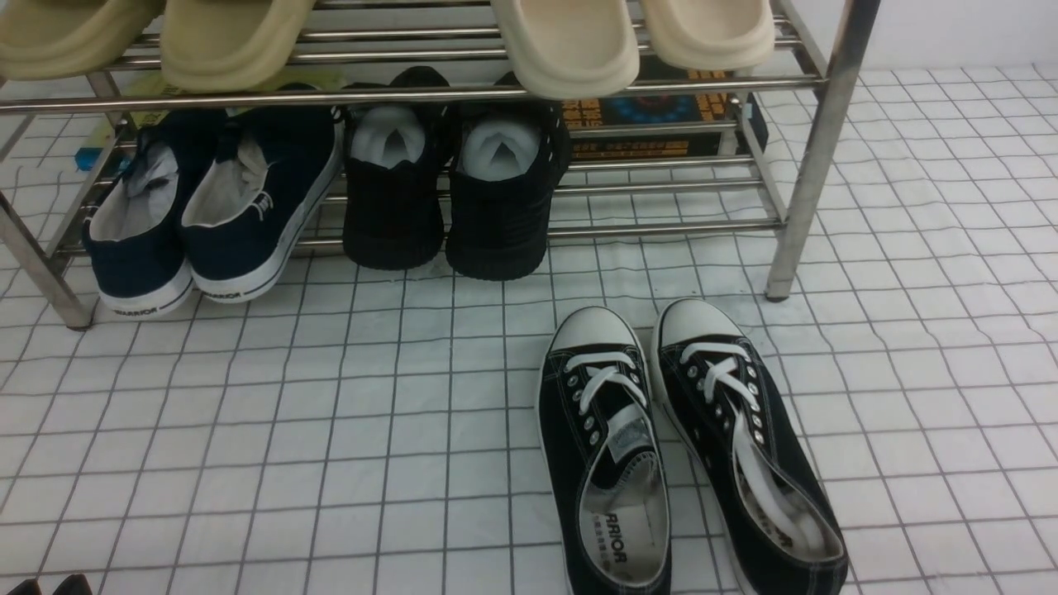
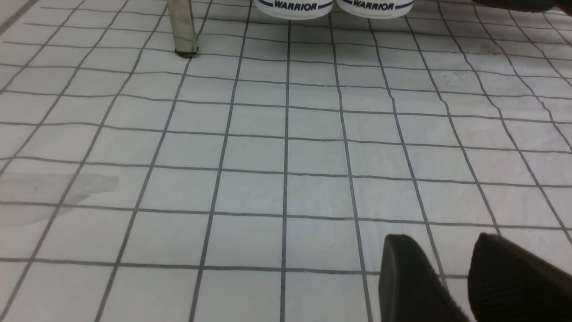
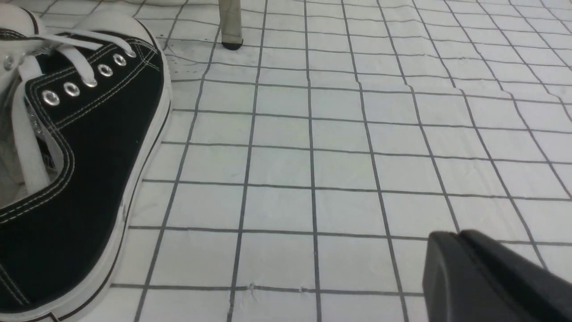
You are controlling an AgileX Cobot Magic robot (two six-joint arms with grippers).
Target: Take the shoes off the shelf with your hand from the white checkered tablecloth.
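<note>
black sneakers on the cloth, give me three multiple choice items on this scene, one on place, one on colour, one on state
1. Where are the lace-up sneakers?
A) on the upper tier
B) on the checkered cloth
C) on the lower tier

2. What colour are their toe caps?
A) white
B) red
C) yellow

3. How do the sneakers stand?
A) soles up
B) on their sides
C) soles down

1 B: the lace-up sneakers lie on the checkered cloth, in front of the rack.
2 A: both toe caps show white.
3 C: their openings and laces face up.
</note>
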